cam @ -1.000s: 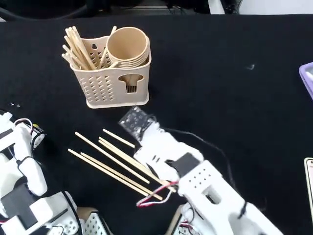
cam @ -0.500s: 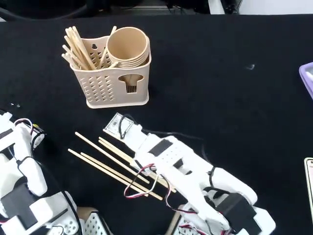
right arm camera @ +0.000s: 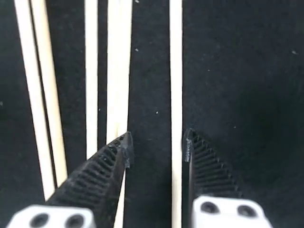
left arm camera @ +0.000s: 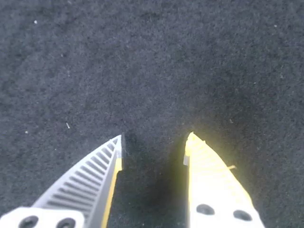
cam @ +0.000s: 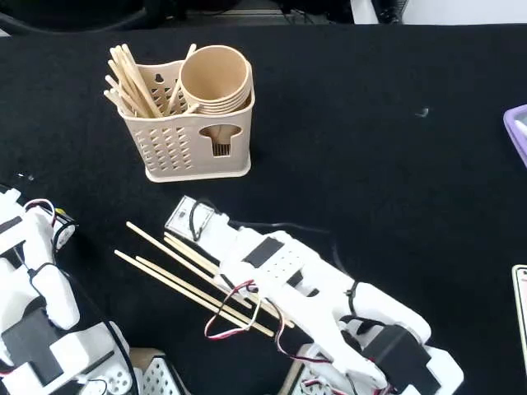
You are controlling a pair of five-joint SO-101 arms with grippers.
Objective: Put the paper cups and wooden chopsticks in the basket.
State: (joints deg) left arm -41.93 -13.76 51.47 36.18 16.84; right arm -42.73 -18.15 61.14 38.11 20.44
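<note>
Now on the tabletop (cam: 370,164): several loose chopsticks (cam: 188,270) are laid side by side, near the basket (cam: 177,150) but apart from it.
Right gripper (right arm camera: 156,140): partly opened and set low over the loose chopsticks, with one stick lying between its jaws; nothing is clamped.
Left gripper (left arm camera: 154,142): opened over bare tabletop, nothing held.
Handling: the loose chopsticks are judged light, stiff, smooth and prone to rolling; a mid-length hold is advised.
Basket contents: bundled chopsticks (cam: 130,76) are stood in one side, stacked paper cups (cam: 216,78) in the other.
</note>
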